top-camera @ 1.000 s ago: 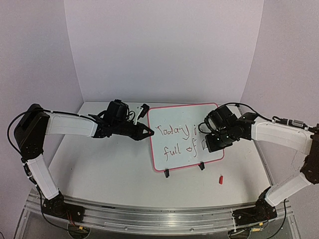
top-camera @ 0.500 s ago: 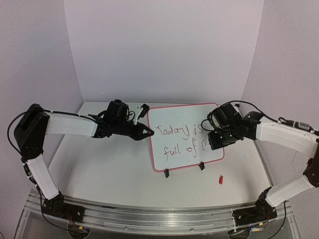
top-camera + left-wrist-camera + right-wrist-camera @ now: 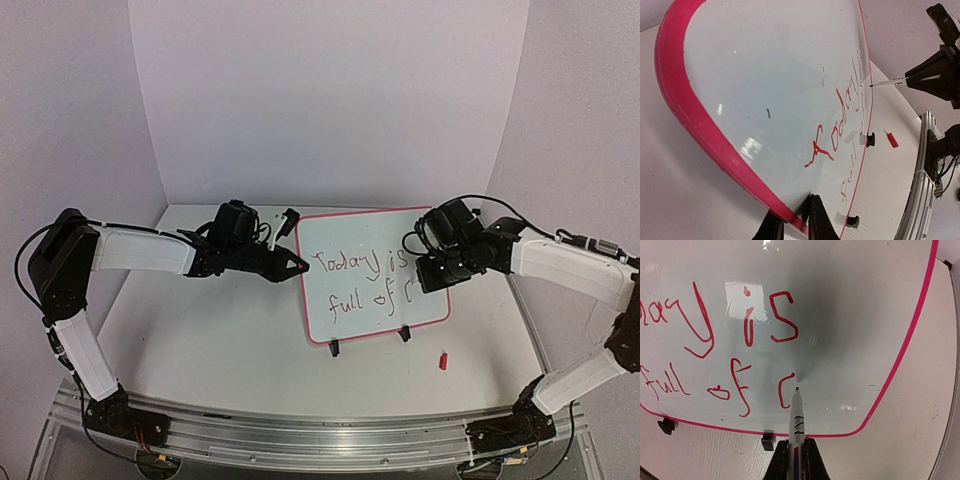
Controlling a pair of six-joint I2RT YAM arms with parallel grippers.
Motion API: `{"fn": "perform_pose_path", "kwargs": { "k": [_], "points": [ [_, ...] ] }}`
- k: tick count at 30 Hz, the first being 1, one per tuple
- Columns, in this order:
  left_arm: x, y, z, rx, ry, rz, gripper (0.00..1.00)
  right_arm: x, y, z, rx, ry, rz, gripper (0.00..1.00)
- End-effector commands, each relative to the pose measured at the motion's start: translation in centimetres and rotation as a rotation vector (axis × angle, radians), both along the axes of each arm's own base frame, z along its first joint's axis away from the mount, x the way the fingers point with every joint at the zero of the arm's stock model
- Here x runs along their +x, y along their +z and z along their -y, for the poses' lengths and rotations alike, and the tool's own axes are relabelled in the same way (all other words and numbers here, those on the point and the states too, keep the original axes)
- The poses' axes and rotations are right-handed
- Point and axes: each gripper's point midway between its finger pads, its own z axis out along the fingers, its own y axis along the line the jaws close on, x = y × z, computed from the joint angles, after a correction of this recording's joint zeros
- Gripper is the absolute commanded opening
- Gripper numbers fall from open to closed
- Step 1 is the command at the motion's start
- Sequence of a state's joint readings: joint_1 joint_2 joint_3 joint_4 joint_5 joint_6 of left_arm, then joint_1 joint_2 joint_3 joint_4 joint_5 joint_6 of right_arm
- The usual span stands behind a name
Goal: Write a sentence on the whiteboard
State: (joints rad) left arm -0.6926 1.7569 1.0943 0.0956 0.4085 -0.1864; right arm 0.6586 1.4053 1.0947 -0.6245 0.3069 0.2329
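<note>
The whiteboard [image 3: 372, 322] with its pink-red frame stands tilted on a wire stand at mid-table. It also shows in the left wrist view [image 3: 765, 65] and the right wrist view [image 3: 850, 315]. The sentence [image 3: 358, 264] is in red marker and reads "Today is / full of" [image 3: 747, 330], followed by one curved stroke [image 3: 784, 392]. My left gripper [image 3: 302, 265] is shut on the board's left frame edge [image 3: 715, 145]. My right gripper [image 3: 428, 282] is shut on a white marker [image 3: 796, 422]. The marker's red tip is just right of the curved stroke, a little off the surface.
A red marker cap [image 3: 441, 360] lies on the table in front of the board's right corner. The stand's black feet [image 3: 335, 349] stick out under the board's lower edge. The table's metal rail [image 3: 300, 435] runs along the near edge.
The curved stroke after "of" was already there. My right gripper has moved slightly up and right with the marker. The left gripper has not moved.
</note>
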Motion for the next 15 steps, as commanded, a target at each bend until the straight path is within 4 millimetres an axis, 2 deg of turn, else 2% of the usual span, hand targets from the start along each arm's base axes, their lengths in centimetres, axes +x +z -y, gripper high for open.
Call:
{"fn": "perform_pose_path", "kwargs": {
  "k": [1,8,15],
  "points": [
    [4.3,-7.3,-7.1,0.393,0.239,0.082,0.0,1.2,0.9,-0.7,0.009,0.004,0.028,0.0],
    [4.3,-7.2,-7.0,0.394,0.238,0.082,0.0,1.1,-0.5,-0.1,-0.018,-0.012,0.003,0.0],
    [4.4,-7.2,-7.0,0.397,0.239,0.08,0.0,0.4,0.3,-0.2,0.024,-0.008,0.005,0.0]
  ]
}}
